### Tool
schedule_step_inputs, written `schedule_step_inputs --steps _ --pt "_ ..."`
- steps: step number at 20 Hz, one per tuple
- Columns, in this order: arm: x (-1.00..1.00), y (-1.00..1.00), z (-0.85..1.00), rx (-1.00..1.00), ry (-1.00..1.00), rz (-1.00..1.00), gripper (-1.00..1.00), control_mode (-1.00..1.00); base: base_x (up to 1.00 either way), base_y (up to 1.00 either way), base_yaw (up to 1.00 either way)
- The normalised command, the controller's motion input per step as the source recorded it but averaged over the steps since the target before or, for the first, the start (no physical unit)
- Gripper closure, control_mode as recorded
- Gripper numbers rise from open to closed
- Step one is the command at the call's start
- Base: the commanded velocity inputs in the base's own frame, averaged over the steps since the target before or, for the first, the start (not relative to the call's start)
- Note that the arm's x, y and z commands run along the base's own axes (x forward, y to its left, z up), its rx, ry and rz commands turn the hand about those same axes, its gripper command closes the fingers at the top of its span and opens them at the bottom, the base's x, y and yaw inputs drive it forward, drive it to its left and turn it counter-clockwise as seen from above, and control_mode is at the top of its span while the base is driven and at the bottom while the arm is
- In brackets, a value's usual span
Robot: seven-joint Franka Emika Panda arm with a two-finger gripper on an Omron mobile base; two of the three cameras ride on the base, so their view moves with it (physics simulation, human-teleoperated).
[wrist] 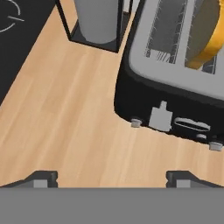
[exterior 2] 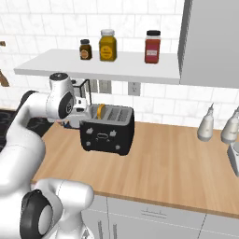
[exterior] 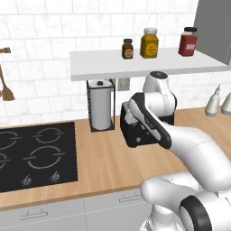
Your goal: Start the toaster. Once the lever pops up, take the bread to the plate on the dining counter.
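Note:
The black toaster [exterior 2: 106, 135] stands on the wood wall counter [exterior 2: 158, 158], and my arm covers most of it in the left base view [exterior: 133, 137]. A tan bread slice [wrist: 209, 35] with a yellow-orange edge sits in one of its slots [exterior 2: 101, 111]. In the hand view the toaster's grey lever [wrist: 160, 117] sticks out of the dark front face, just above small white knobs. My gripper [wrist: 111, 177] hovers open over the counter in front of that face, a short way from the lever, with nothing between its fingertips. The plate and the dining counter are out of view.
A wire-framed paper-towel roll [exterior: 101, 106] stands just left of the toaster. The black cooktop [exterior: 36, 153] lies further left. A white shelf [exterior: 144, 63] with three jars hangs above. Two grey bottles [exterior 2: 207, 123] stand on the counter at the right.

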Motion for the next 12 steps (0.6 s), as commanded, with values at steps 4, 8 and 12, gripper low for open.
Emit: schedule_step_inputs --steps 4,8,12 --pt "0.09 0.0 -0.61 0.0 -0.13 0.01 -1.0 -1.0 0.0 0.0 0.0" --pt "0.34 -0.04 -0.49 0.0 -0.12 0.0 -1.0 -1.0 0.0 0.0 0.0" --pt "0.49 -0.04 -0.32 0.0 -0.02 0.0 -1.0 -1.0 0.0 0.0 0.0"
